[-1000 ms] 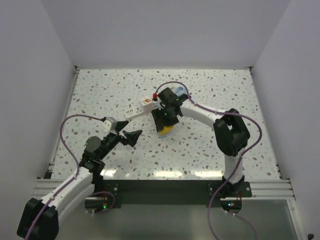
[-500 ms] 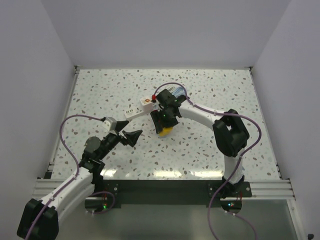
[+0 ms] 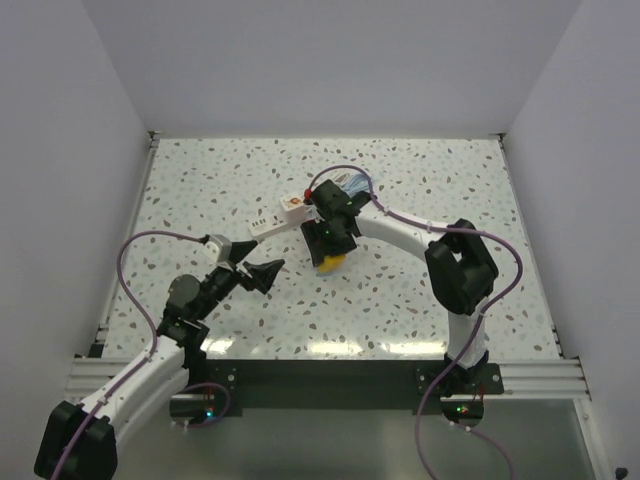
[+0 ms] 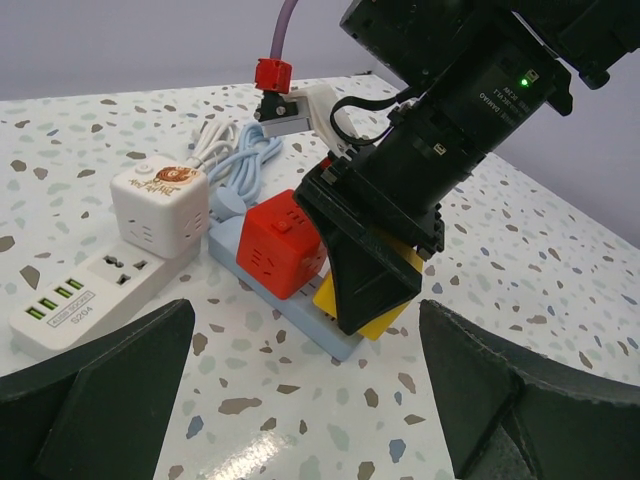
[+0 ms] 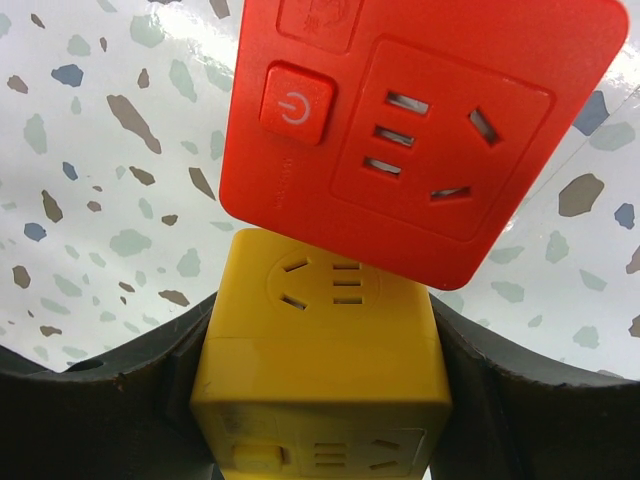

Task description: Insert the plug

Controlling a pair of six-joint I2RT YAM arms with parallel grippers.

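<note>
L gripper (image 4: pixel 310 400) is being held wide open well above the speckled tabletop (image 4: pixel 560 250), w/ nothing btw its jaws, facing the sockets. Just beyond, the yellow cube plug (image 4: pixel 392 312) is being clamped on both sides by the R gripper (image 4: pixel 375 280). The plug is being kept right against the red cube socket (image 4: pixel 285 245), both over a pale blue strip (image 4: pixel 300 325); whether it's seated can't be told. Further L, a white cube socket (image 4: pixel 160 200) is being shown just beside a white USB power strip (image 4: pixel 85 300). Coiled cables (image 4: pixel 240 150) are lying at the back.
</note>
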